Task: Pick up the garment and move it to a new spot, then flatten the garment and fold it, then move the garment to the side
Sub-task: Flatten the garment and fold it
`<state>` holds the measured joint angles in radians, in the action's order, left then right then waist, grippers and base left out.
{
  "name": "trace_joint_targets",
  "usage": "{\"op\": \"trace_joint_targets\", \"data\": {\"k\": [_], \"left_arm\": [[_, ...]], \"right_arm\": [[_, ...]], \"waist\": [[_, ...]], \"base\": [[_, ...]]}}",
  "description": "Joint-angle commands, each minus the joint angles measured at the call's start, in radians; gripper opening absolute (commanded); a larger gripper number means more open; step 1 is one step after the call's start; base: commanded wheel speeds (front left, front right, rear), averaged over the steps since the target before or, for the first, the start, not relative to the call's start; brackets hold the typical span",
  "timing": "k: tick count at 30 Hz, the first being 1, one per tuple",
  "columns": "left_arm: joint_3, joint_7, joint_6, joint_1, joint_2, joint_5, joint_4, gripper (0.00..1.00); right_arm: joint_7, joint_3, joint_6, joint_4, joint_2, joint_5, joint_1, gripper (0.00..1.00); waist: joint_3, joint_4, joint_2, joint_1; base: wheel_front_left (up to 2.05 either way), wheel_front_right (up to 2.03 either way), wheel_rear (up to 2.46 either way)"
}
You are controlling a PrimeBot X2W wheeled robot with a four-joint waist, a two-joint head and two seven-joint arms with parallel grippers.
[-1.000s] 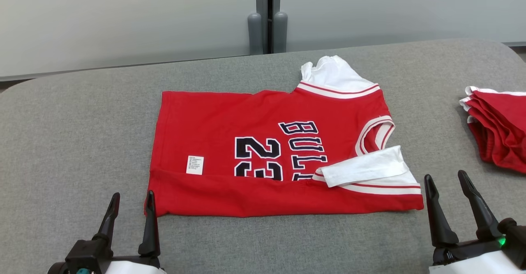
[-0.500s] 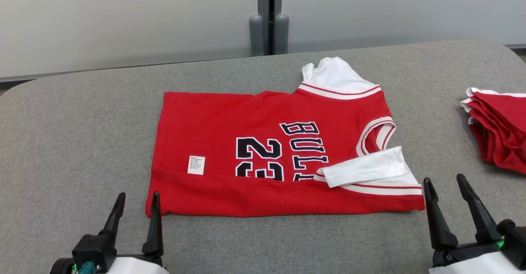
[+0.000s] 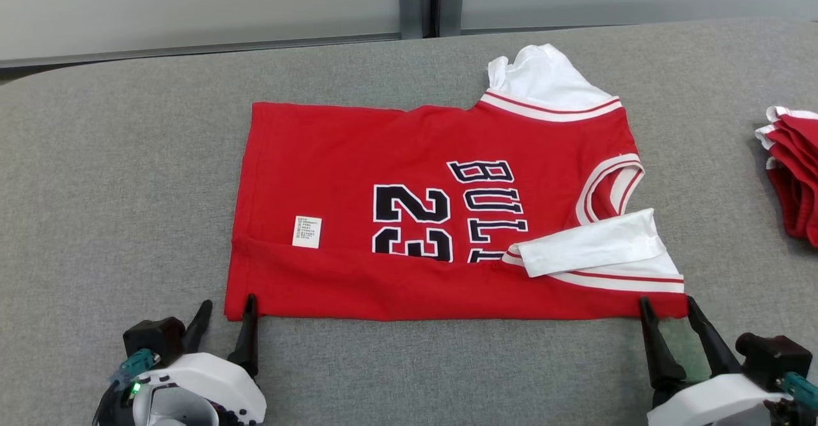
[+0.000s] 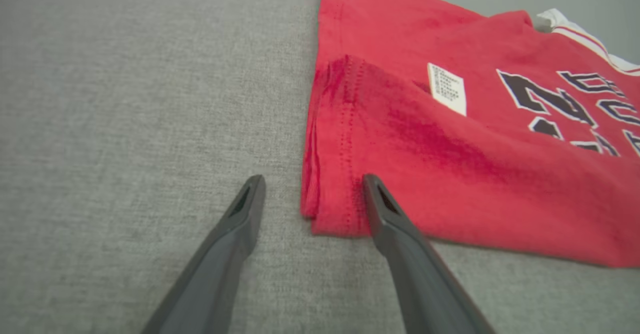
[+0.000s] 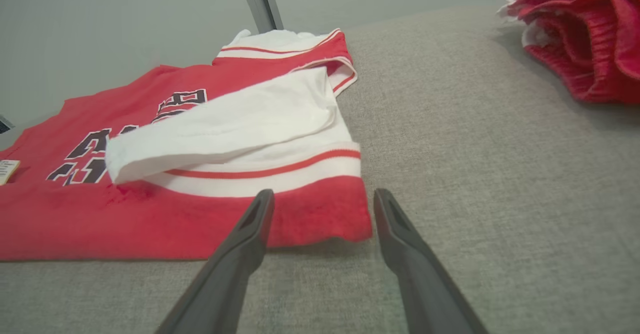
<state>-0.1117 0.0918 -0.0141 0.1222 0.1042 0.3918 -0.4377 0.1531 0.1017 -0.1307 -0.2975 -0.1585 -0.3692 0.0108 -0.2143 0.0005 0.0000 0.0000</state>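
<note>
A red short-sleeved basketball jersey with white sleeves and black "23" lettering (image 3: 358,158) lies flat in the middle of the grey fabric-covered table (image 3: 128,190), its near long edge folded over itself. A small white label (image 3: 307,231) sits toward the jersey's 8 o'clock. The left gripper (image 3: 227,303), at 7 o'clock in the head view, has its fingers spread apart astride the jersey's near left corner. The right gripper (image 3: 667,301), at 5 o'clock, stands equally wide astride the near right corner. Neither grips cloth. A heap of red-and-white garments (image 3: 792,177) rests at 3 o'clock, well apart.
</note>
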Motion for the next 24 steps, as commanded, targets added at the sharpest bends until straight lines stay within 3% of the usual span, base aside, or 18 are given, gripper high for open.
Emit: {"op": "trace_joint_targets", "data": {"k": [1,3,4,5,6,7,8,15,24], "left_arm": [[0.005,-0.005,-0.012,0.020,-0.004,0.018,-0.015,1.00],[0.010,-0.015,-0.021,0.032,-0.004,0.034,-0.047,1.00],[0.015,-0.022,-0.025,0.037,-0.008,0.052,-0.061,0.95],[0.016,-0.022,-0.030,0.043,-0.009,0.059,-0.070,0.63],[0.016,-0.019,-0.036,0.049,-0.006,0.063,-0.079,0.27],[0.018,-0.015,-0.040,0.053,-0.007,0.072,-0.086,0.00],[0.015,-0.014,-0.046,0.057,-0.006,0.070,-0.091,0.00],[0.010,0.022,-0.063,0.053,0.001,0.081,-0.059,0.00],[0.010,-0.002,-0.039,-0.098,0.005,0.102,0.102,0.00]], "right_arm": [[0.007,0.004,0.000,-0.020,-0.006,-0.011,0.015,1.00],[0.009,0.026,0.000,-0.056,-0.007,-0.036,0.042,1.00],[0.011,0.039,0.000,-0.070,-0.008,-0.047,0.056,1.00],[0.011,0.050,0.000,-0.081,-0.011,-0.060,0.066,0.93],[0.007,0.062,0.000,-0.093,-0.016,-0.072,0.074,0.45],[0.011,0.071,0.000,-0.098,-0.020,-0.085,0.080,0.08],[0.017,0.078,0.000,-0.103,-0.025,-0.098,0.085,0.00],[0.035,0.092,0.000,-0.088,-0.058,-0.163,0.072,0.00],[-0.036,0.058,0.000,0.019,-0.091,-0.231,-0.069,0.00]], "waist": [[-0.008,0.001,0.0000,0.0000],[-0.013,0.002,0.0000,0.0000],[-0.016,0.003,0.0000,0.0000],[-0.018,0.004,0.0000,0.0000],[-0.020,0.005,0.0000,0.0000],[-0.021,0.006,0.0000,0.0000],[-0.021,0.008,0.0000,0.0000],[-0.018,0.022,0.0000,0.0000],[0.029,0.035,0.0000,0.0000]], "base": [[0.00,0.00,0.00],[0.00,0.00,0.00],[0.00,0.00,0.00],[0.00,0.00,0.00],[0.00,0.00,0.00],[0.00,0.00,0.00],[0.00,0.00,0.00],[0.00,0.00,0.00],[0.00,0.00,0.00]]}}
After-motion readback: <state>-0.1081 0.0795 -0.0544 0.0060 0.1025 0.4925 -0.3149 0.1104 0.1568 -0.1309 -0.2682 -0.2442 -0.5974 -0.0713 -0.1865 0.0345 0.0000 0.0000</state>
